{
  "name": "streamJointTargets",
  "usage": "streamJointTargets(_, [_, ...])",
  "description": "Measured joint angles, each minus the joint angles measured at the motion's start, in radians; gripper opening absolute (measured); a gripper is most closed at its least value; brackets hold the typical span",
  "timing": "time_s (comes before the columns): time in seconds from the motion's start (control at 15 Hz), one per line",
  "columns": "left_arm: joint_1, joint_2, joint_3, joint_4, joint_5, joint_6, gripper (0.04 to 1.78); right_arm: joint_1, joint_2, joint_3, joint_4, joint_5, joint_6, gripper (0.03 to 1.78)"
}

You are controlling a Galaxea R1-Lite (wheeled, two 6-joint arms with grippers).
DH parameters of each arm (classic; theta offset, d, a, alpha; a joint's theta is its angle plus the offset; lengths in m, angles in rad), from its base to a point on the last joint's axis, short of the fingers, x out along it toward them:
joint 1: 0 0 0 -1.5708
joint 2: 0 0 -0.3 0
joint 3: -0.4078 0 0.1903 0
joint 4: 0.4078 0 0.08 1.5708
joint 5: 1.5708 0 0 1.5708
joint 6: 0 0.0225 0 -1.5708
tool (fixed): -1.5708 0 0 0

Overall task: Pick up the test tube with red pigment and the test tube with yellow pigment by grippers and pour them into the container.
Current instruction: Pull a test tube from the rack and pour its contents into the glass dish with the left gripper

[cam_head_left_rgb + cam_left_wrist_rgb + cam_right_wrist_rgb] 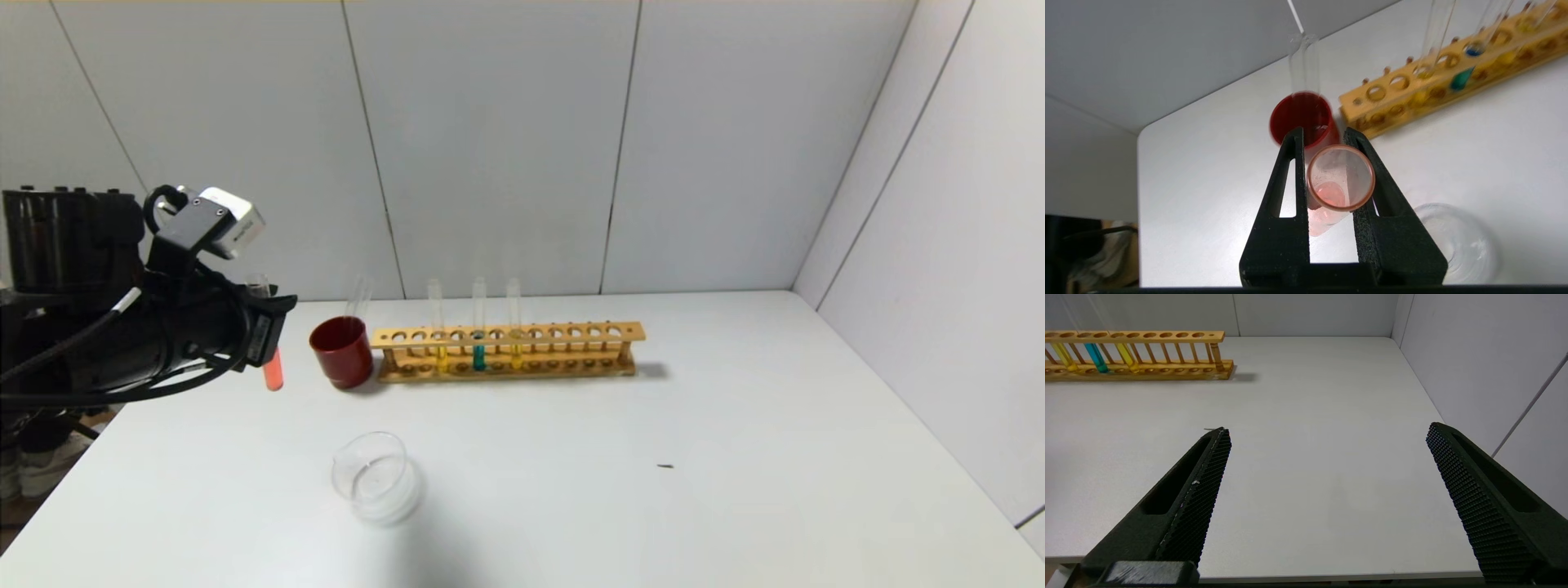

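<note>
Head view: left gripper (265, 331) holds the test tube with red pigment (273, 369) upright, container (371, 476) below to its right. Left wrist: fingers (1290, 171) clamp the tube. Right wrist: right gripper (1327, 437) gapes wide, empty.

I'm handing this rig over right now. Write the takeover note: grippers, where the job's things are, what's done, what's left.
Left gripper: shut on the test tube with red pigment, held upright above the table's left side, short of the container; liquid is in the tube.
Right gripper: open, empty, over the table's right side.
The two yellow tubes and a teal tube stand in the wooden rack; a dark red cup sits at its left end, with a clear empty tube leaning in it.
Done: red tube picked up.
Left: pour red into the container, then fetch and pour a yellow one.
</note>
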Motion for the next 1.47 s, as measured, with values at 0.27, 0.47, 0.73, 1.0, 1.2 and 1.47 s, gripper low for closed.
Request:
streamJointTargets(0.27, [0.025,-0.057,0.137,-0.126,0.009,0.051,0.35,0.000,0.000,0.000,0.000,0.000,0.000,1.75])
streamJointTargets(0.47, [0.037,-0.028,0.223,-0.331,-0.026,0.190,0.35,0.000,0.000,0.000,0.000,0.000,0.000,1.75])
streamJointTargets(0.73, [0.040,0.117,0.337,-0.689,-0.149,0.322,0.35,0.000,0.000,0.000,0.000,0.000,0.000,1.75])
streamJointTargets(1.0, [0.041,0.302,0.421,-1.069,-0.189,0.364,0.35,0.000,0.000,0.000,0.000,0.000,0.000,1.75])
streamJointTargets(1.2, [0.040,0.340,0.490,-1.135,-0.284,0.419,0.35,0.000,0.000,0.000,0.000,0.000,0.001,1.75])
streamJointTargets(1.47, [0.032,0.310,0.512,-1.137,-0.296,0.491,0.35,0.000,0.000,0.000,0.000,0.000,0.000,1.75])
